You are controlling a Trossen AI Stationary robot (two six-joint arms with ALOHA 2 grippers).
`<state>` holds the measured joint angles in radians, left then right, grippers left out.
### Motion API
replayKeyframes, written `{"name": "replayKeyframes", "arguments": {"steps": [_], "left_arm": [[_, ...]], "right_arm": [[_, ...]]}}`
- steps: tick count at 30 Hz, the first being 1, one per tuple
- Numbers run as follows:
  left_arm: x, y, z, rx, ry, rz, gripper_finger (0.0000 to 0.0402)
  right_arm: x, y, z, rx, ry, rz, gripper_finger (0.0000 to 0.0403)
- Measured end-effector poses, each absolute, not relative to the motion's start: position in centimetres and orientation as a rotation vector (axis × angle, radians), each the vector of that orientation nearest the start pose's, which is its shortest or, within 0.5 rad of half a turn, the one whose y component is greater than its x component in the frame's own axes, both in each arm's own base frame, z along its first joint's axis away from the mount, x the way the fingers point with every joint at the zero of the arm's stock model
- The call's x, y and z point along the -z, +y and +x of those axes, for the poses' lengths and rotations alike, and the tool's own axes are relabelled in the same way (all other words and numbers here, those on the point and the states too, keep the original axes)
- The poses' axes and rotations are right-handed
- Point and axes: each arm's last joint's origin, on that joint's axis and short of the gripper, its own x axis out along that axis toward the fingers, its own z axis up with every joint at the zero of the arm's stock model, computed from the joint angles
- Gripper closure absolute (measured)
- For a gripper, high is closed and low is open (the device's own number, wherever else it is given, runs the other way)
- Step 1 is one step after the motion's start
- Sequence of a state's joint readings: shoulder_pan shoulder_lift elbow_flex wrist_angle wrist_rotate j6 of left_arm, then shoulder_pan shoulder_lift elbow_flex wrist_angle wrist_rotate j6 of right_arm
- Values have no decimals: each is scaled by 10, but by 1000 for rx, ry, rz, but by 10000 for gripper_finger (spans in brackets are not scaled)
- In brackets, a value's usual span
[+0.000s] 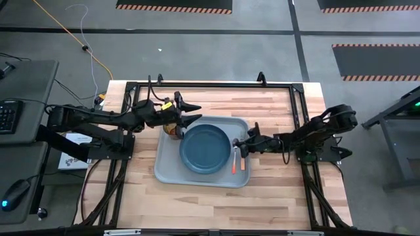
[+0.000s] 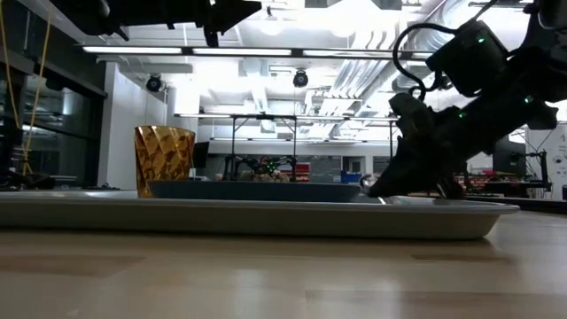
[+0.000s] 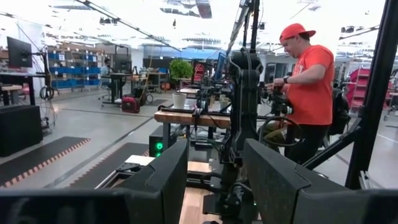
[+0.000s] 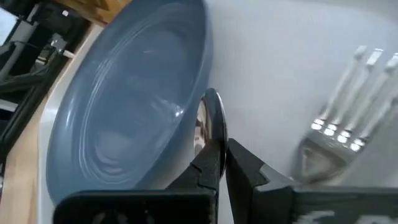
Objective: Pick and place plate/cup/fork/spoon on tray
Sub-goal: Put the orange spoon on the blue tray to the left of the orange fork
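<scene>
2 arms work over a pale wooden table that fills the middle of the high view. On it, at centre frame, lies the tray, the largest of the task's things; in the low view its rim runs as a long band across the middle.

Next in size, the plate sits on the tray, filling its central part; the right wrist view shows its blue bowl in the left half of the frame.

At the tray's upper left corner in the high view stands the cup, upright and just beside the plate; the low view has it at left centre.

Along the tray's right side lie the fork and the spoon, close together; the fork's tines show at the right of the right wrist view.

Above the cup, the left gripper hangs raised, fingers partly open with nothing between them.

Low on the tray's right side, the right gripper has its narrow fingers clamped on the spoon's stem just below the bowl, beside the plate's rim.
</scene>
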<state>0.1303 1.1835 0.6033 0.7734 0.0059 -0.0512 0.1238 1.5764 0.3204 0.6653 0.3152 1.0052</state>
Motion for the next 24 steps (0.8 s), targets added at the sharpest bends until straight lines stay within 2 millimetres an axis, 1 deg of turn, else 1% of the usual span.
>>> {"name": "replayKeyframes", "arguments": {"steps": [9, 12, 14, 20, 24], "left_arm": [[-283, 33, 251, -119, -199, -37, 253], [-283, 33, 251, -119, -199, -39, 253], [-283, 33, 251, -117, -200, -51, 253], [-283, 33, 251, -116, -200, -61, 253], [-283, 33, 251, -116, -200, -61, 253]], "right_arm": [[-99, 15, 231, 474, 427, 858, 402], [-99, 15, 231, 479, 429, 843, 393], [-98, 15, 231, 481, 434, 833, 376], [-98, 15, 231, 477, 432, 822, 302], [-99, 15, 231, 467, 430, 800, 267]]}}
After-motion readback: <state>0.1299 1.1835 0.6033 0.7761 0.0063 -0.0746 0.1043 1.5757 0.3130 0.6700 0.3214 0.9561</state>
